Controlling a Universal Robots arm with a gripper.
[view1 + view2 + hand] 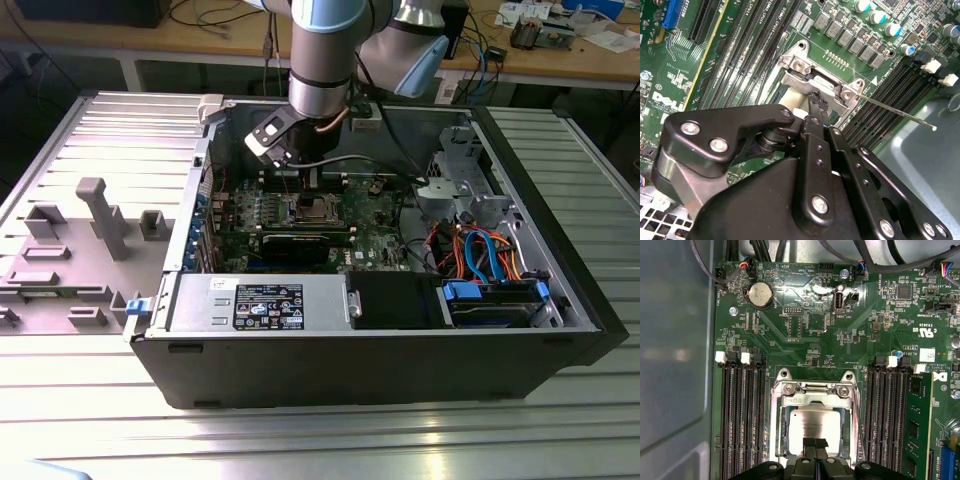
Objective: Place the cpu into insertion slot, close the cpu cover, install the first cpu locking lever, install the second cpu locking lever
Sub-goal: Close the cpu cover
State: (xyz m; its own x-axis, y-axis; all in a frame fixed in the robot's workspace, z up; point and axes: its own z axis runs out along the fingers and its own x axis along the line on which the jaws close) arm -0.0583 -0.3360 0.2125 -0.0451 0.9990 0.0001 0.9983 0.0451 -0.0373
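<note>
Open PC case (400, 340) sits on a ribbed metal tabletop (300, 440), motherboard (380, 225) lying flat inside toward the case's back wall. The arm is down over the insertion slot (780, 415) in the middle of the board, between two banks of long black memory slots (742, 415). The cpu (815, 427), plain silver-grey top, lies flat and square inside the slot's metal rim, so step one looks done. The gripper (815, 444) is directly over the near edge of the chip, its narrow black fingertips (809, 444) pressed together side by side with nothing visibly pinched between them; whether they touch the chip top or sit just above it cannot be told. In the second wrist view the gripper (816, 101) tip sits at the silver hinge bracket end of the socket, and a thin wire locking lever (900, 115) sticks out free over the memory slots, not latched. The cpu cover cannot be made out for certain; it looks closed around the chip, so both levers judged still left. Writing: white silkscreen print and small stickers on the board, a black label (268, 305) on the power supply; not transcribed here. Round coin battery (760, 295) near the board's far edge.
</note>
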